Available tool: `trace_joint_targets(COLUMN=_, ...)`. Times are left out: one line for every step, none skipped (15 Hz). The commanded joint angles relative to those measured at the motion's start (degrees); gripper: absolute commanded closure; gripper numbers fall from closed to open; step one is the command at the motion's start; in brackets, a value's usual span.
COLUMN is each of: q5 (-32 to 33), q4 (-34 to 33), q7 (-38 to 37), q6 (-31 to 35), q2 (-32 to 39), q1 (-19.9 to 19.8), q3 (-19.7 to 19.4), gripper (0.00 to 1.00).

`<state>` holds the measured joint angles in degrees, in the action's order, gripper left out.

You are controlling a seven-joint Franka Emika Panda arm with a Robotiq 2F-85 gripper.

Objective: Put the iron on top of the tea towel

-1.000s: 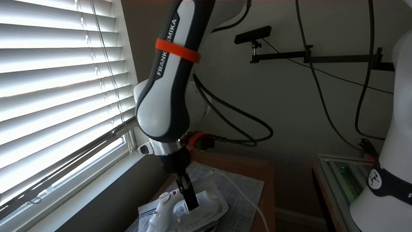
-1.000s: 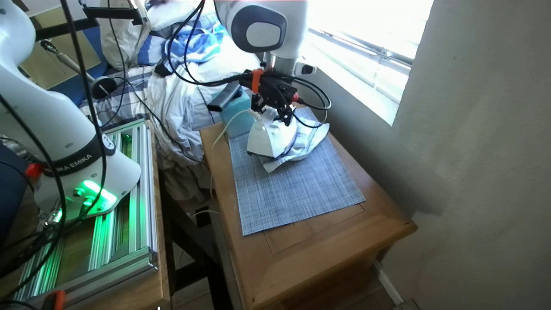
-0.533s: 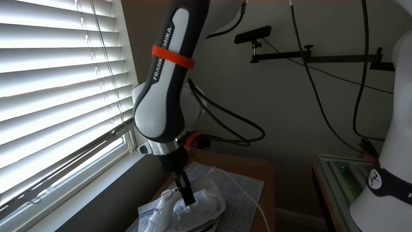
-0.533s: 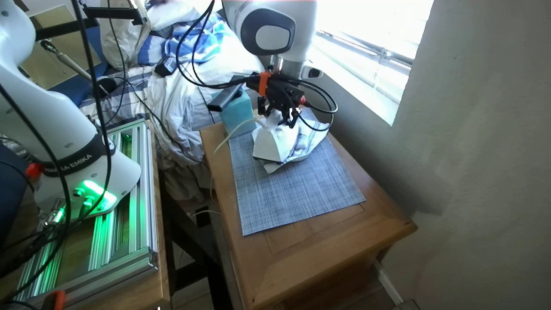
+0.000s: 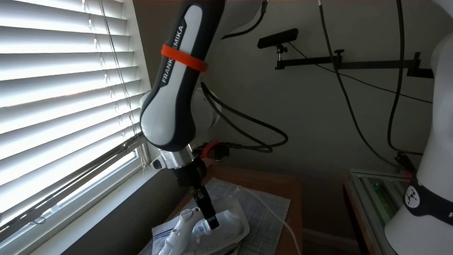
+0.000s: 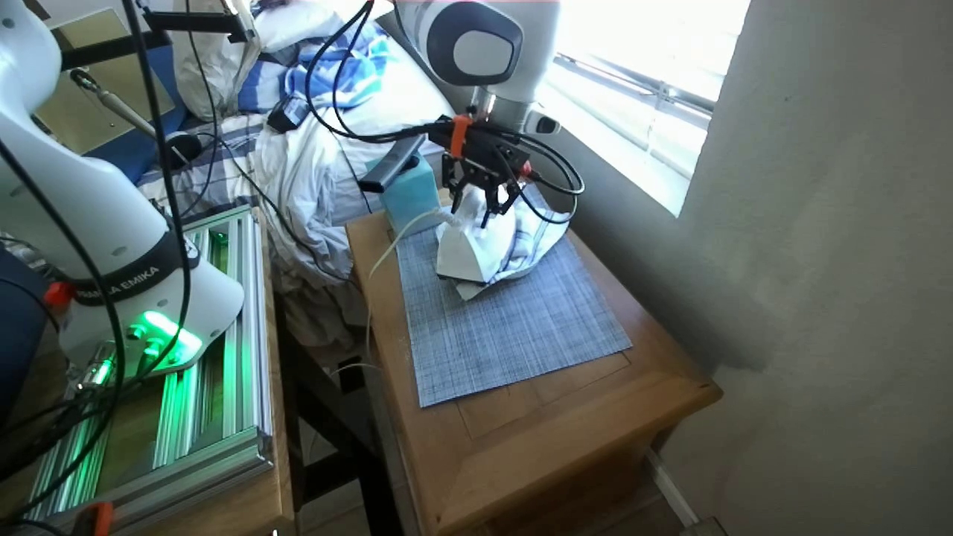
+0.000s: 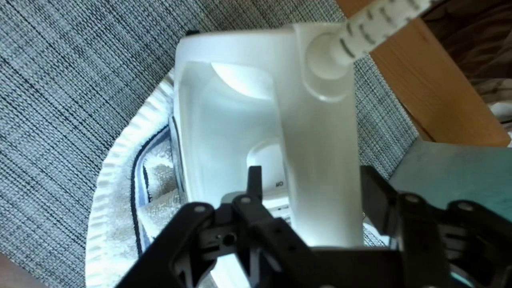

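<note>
On the brown wooden table (image 6: 566,447), over a blue-grey woven placemat (image 6: 514,342), there it is: the white plastic iron (image 6: 476,249) lies on the white, blue-striped tea towel (image 6: 532,249), cloth spilling out along one side. How much of its underside meets the towel is hidden. The black two-fingered gripper (image 7: 312,176) is right down at it, and the wrist view settles the grip question: jaws apart, the long white handle (image 7: 324,140) between them. A gap shows on one side; on the other, the finger is just beside the handle, and whether it touches, nobody can tell. In an exterior view a single black finger (image 5: 208,210) crosses in front of the iron, and that angle alone brings a round white knob-like part (image 5: 186,214) and slatted white blinds (image 5: 63,88). The wrist view gives the pale ribbed cord sleeve (image 7: 376,26) up close. And in an exterior view, a turquoise box (image 6: 415,201) beside the iron carries a slim dark object (image 6: 391,165), the rumpled white bed (image 6: 309,186) beyond.
</note>
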<state>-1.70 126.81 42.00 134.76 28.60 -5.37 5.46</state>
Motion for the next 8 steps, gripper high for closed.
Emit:
trace_joint_targets(q5=2.54, q4=2.47, q7=-3.77, q6=1.61, q2=-3.15, q1=0.82, q3=-1.07, gripper=0.06)
trace_joint_targets(q5=2.65, q4=3.38, q7=-4.62, q6=2.79, q2=-4.01, q1=0.78, q3=-1.16, gripper=0.01)
trace_joint_targets(q5=2.27, q4=4.35, q7=-4.88, q6=3.69, q2=-5.05, q1=0.43, q3=-0.94, gripper=0.0)
trace_joint_targets(q5=1.98, q4=6.04, q7=-5.74, q6=6.15, q2=-6.69, q1=0.27, q3=-1.0, gripper=0.0)
trace_joint_targets(q5=1.51, q4=7.68, q7=-7.03, q6=9.61, q2=-8.09, q1=0.11, q3=-1.11, gripper=0.0)
trace_joint_targets(q5=0.71, q4=9.6, q7=-8.14, q6=12.91, q2=-9.87, q1=-0.39, q3=-1.1, gripper=0.0)
trace_joint_targets(q5=-0.34, q4=11.3, q7=-8.7, q6=15.15, q2=-11.55, q1=-1.28, q3=-0.93, gripper=0.0)
trace_joint_targets(q5=-1.14, q4=12.99, q7=-9.53, q6=17.6, q2=-13.14, q1=-1.97, q3=-0.94, gripper=0.0)
